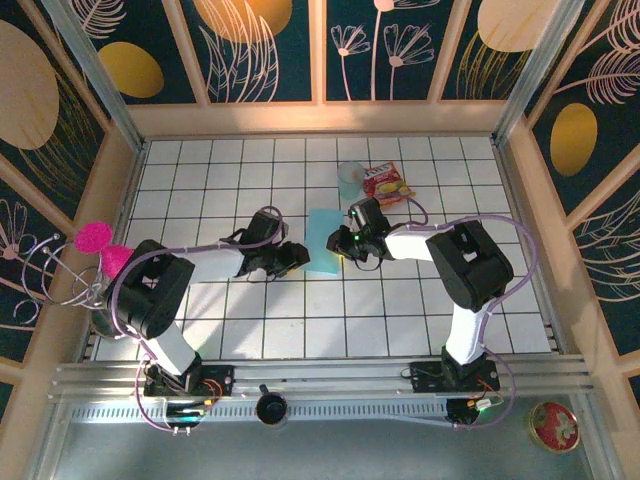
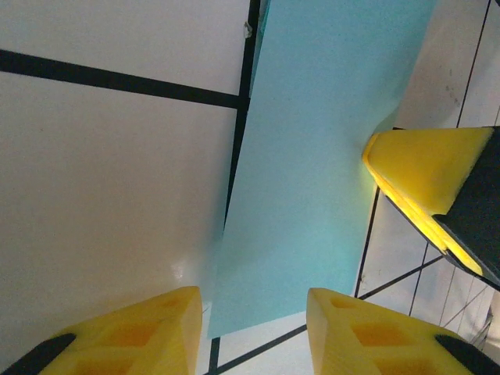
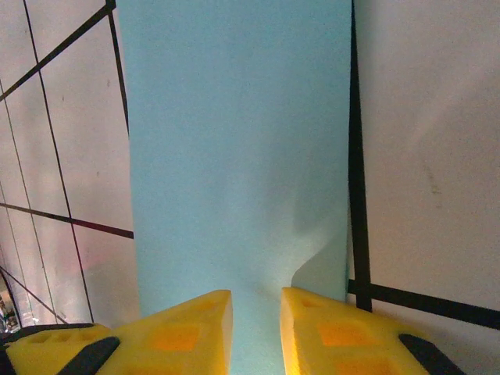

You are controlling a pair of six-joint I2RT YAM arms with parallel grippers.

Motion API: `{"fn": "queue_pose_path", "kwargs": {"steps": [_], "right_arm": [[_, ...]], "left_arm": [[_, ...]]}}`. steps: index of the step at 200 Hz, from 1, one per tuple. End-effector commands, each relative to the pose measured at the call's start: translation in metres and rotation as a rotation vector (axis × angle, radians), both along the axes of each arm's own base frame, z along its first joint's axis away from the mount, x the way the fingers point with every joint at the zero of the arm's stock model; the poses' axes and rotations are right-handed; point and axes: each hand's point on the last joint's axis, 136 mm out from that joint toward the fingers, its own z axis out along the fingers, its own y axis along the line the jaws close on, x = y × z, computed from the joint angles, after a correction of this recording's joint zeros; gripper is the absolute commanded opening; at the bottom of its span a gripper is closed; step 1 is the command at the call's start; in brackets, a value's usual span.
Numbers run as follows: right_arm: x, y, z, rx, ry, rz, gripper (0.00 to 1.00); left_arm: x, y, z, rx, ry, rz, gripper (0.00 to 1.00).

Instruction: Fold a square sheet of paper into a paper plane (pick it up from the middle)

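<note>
Paper [image 1: 320, 235] may crease crookedly if dragged: left claw [image 2: 254, 316] apart astride its corner, right claw [image 3: 256, 316] narrowly apart atop it.

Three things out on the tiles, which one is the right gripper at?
The light teal paper: the right gripper is right at it, the sheet showing between its fingers. The pale blue cup and the red-and-yellow snack packet lie farther back, untouched.

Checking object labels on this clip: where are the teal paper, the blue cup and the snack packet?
teal paper [image 1: 321, 238]: top external view, middle of its sheet.
blue cup [image 1: 349, 179]: top external view, its body.
snack packet [image 1: 386, 184]: top external view, centre of its red front.
</note>
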Motion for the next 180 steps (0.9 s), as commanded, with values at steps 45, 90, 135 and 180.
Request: {"fn": "queue_pose_path", "kwargs": {"steps": [45,90,135,180], "right_arm": [[-0.013,-0.019,-0.028,-0.071,0.056,0.001,0.25],[-0.013,-0.018,-0.028,-0.068,0.056,0.003,0.24],[-0.012,-0.018,-0.026,-0.065,0.053,0.002,0.24],[-0.012,-0.019,-0.026,-0.066,0.047,-0.001,0.24]], "left_arm": [[0.005,-0.002,-0.011,0.049,0.011,-0.021,0.43],[0.008,-0.021,0.0,-0.053,0.003,-0.067,0.39],[0.017,-0.026,0.003,-0.046,-0.017,-0.093,0.36],[0.028,-0.019,-0.005,0.015,-0.028,-0.095,0.34]]}}
